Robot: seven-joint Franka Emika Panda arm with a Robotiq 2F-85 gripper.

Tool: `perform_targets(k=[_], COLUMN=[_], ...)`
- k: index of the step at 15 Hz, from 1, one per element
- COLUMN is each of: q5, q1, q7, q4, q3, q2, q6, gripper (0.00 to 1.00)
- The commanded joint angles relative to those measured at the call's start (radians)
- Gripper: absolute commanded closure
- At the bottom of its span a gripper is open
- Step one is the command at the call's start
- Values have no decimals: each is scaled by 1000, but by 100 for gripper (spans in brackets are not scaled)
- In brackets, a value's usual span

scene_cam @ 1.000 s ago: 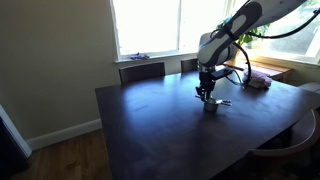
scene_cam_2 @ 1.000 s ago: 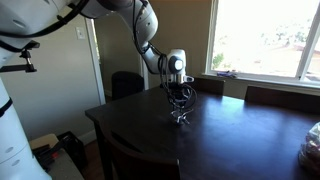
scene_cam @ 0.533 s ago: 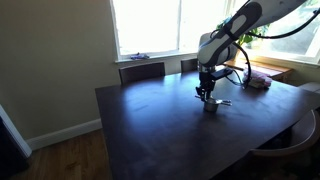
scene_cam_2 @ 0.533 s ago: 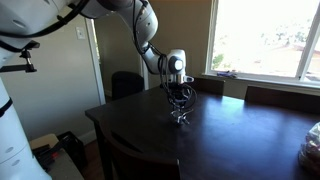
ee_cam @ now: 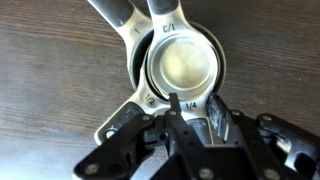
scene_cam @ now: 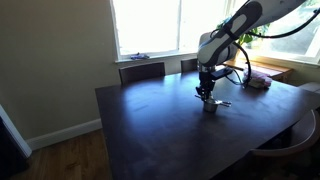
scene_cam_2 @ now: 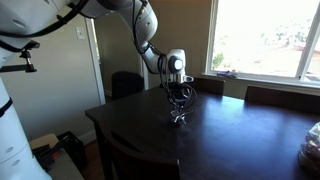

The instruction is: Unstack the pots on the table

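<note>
Wrist view showed the pots (ee_cam: 185, 65) nested one inside another on the dark brown worktop (ee_cam: 50, 60). They made a small stack of grey metal pots with a shiny round floor in the innermost one. Their thin flat handles fanned apart, two running toward the far edge of the frame and one reaching to the near left. A "1/4" mark was stamped on the near rim. The claw (ee_cam: 198, 112) hung directly over the near edge of the stack, its two dark fingers (ee_cam: 176, 108) partly drawn together with a narrow gap left between them. One tip lay over the rim by the stamp, the other just to the right of it. Whether the fingers had actually pinched the rim could not be told.

In both exterior views the arm (scene_cam: 235, 30) bent down from above, with the claw (scene_cam: 206, 96) pointing straight down at the pots (scene_cam: 212, 103). The stack sat on the worktop (scene_cam: 150, 120), right of centre and toward the far side. A pinkish folded item (scene_cam: 258, 81) lay further right, well apart from the stack. From the opposite side the claw (scene_cam_2: 180, 108) stood just above the pots (scene_cam_2: 181, 118), which rested near the middle of the glossy worktop (scene_cam_2: 230, 140).
</note>
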Motion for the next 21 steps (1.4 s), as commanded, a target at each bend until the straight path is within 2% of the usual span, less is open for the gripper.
perform_targets(k=[1, 2, 3, 4, 7, 16, 21], q5=[-10, -14, -19, -23, -23, -13, 8], q1=[14, 18, 21, 21, 18, 6, 0], q7=[-3, -1, 1, 0, -9, -10, -1], q4=[-70, -73, -78, -89, -151, -232, -211], q3=[-7, -8, -11, -10, -7, -5, 2], q2=[-47, -48, -52, -61, -117, -186, -182], q6=[5, 5, 6, 14, 36, 36, 38], gripper=[65, 74, 75, 89, 95, 95, 95])
